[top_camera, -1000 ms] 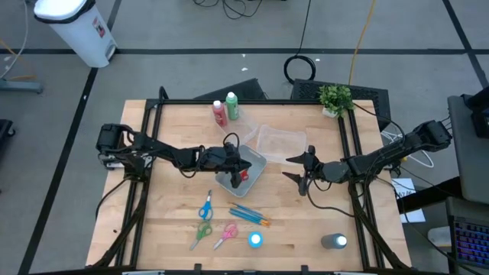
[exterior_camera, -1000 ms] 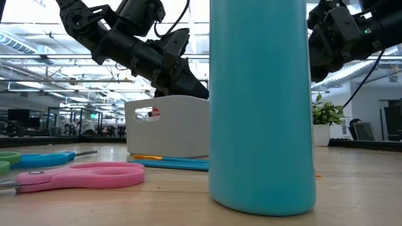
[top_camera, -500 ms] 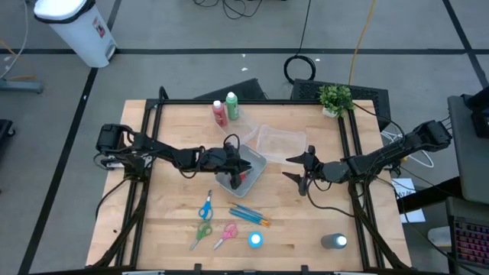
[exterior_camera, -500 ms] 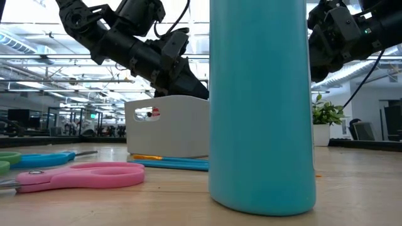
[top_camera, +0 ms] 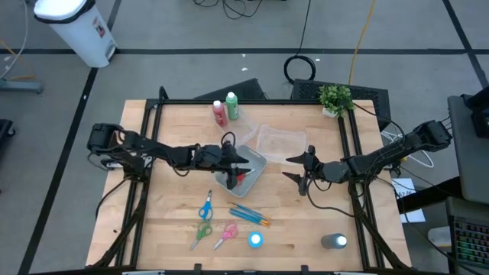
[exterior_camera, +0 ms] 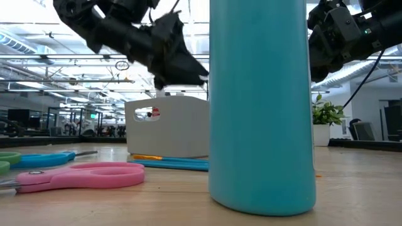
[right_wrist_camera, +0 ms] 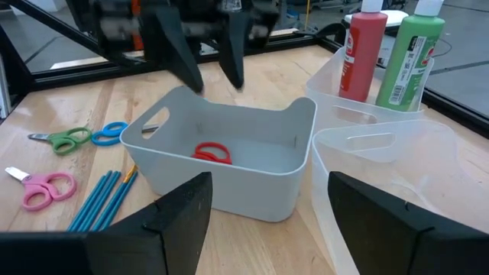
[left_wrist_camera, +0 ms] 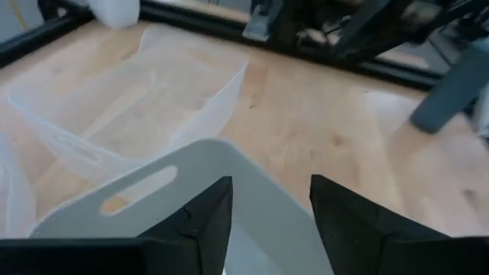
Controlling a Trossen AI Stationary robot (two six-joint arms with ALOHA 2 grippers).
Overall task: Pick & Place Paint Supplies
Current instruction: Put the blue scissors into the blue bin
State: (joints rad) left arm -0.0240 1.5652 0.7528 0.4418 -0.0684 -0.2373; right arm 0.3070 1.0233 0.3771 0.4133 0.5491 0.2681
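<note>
The red scissors [right_wrist_camera: 212, 153] lie on the floor of the white tub [top_camera: 246, 169] at mid-table. My left gripper [left_wrist_camera: 267, 210] hangs open just above the tub's rim with nothing between its fingers; the low view shows this gripper [exterior_camera: 185, 66] over the white tub [exterior_camera: 166, 125]. To the tub's right my right gripper [top_camera: 299, 169] waits open and empty. The blue scissors [top_camera: 206, 207], green scissors [top_camera: 201, 231], pink scissors [top_camera: 226, 235] and blue brushes [top_camera: 249, 215] lie flat on the table nearer the front. The light blue bottle [top_camera: 255, 239] and grey bottle [top_camera: 334, 241] stand upright near the front edge.
A red bottle [top_camera: 220, 113] and a green bottle [top_camera: 231, 105] stand at the back. Clear tubs [top_camera: 279, 141] sit just behind and right of the white tub. A potted plant [top_camera: 335, 98] stands at the back right corner.
My left gripper has risen from inside the white tub to above its rim. The gripper has let go of the red scissors in the tub.
</note>
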